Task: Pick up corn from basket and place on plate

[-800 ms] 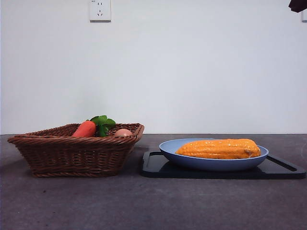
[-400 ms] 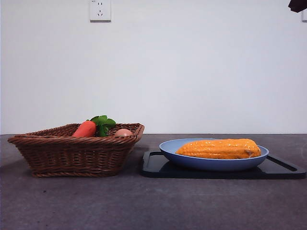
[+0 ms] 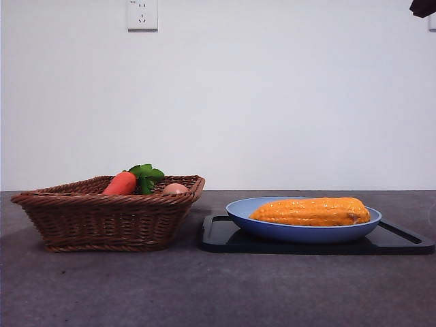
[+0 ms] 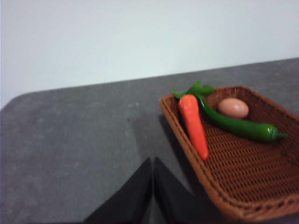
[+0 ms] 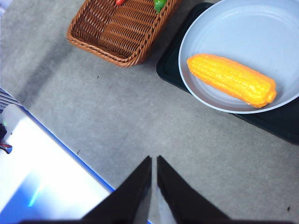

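Observation:
The orange-yellow corn [image 3: 311, 211] [image 5: 231, 79] lies lengthwise in the light-blue plate [image 3: 253, 225] [image 5: 261, 32], which rests on a black tray. The brown wicker basket [image 3: 102, 221] [image 4: 252, 177] [image 5: 122, 32] stands to the plate's left. My left gripper [image 4: 153, 163] is shut and empty over bare table beside the basket. High above the table, my right gripper [image 5: 154, 161] is also shut and empty, well away from the corn. In the front view only a black tip of an arm [image 3: 422, 7] shows at the top right corner.
The basket holds a red-orange carrot [image 3: 120, 183] [image 4: 193, 123] with green leaves, a green chilli pepper [image 4: 236, 125] and a pale egg [image 3: 175, 189] [image 4: 233, 108]. The black tray [image 3: 398, 238] [image 5: 275, 123] extends past the plate. A white and blue surface [image 5: 42, 182] borders the table edge.

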